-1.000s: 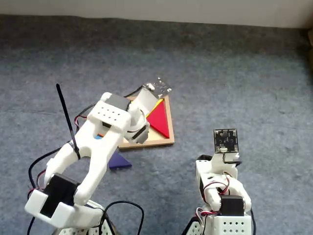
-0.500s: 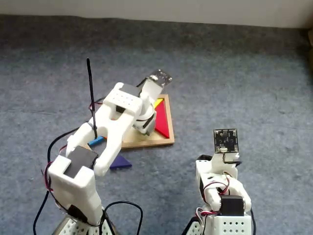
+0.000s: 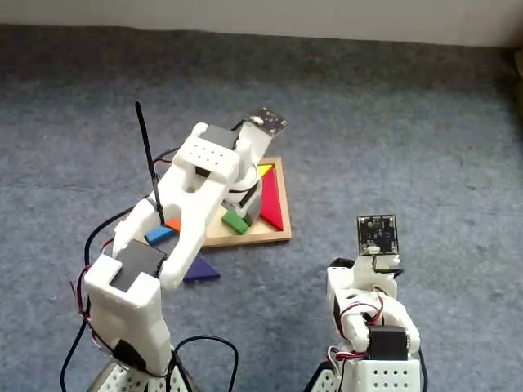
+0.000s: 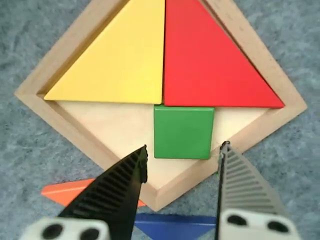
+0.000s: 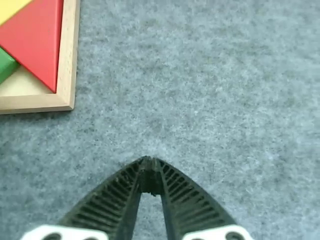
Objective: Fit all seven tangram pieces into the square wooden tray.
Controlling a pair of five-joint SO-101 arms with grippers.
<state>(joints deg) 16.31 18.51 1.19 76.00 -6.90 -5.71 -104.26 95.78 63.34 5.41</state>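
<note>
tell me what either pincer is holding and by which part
Nothing is held. The left pincer is open over the green square, which lies in the tray; the right pincer is shut on nothing, over carpet.

**A small robotics bench on carpet**

This is an indoor robotics setup, hobby or lab; whether it sits in a home, office or lab cannot be told. A grey-blue, short-pile carpet-like surface covers the work area and ends at a pale strip of wall along the far edge. A white plastic left arm and right arm stand side by side, with a loose black cable and an uncovered black circuit-board camera. A square wooden puzzle tray lies on the carpet.
</note>
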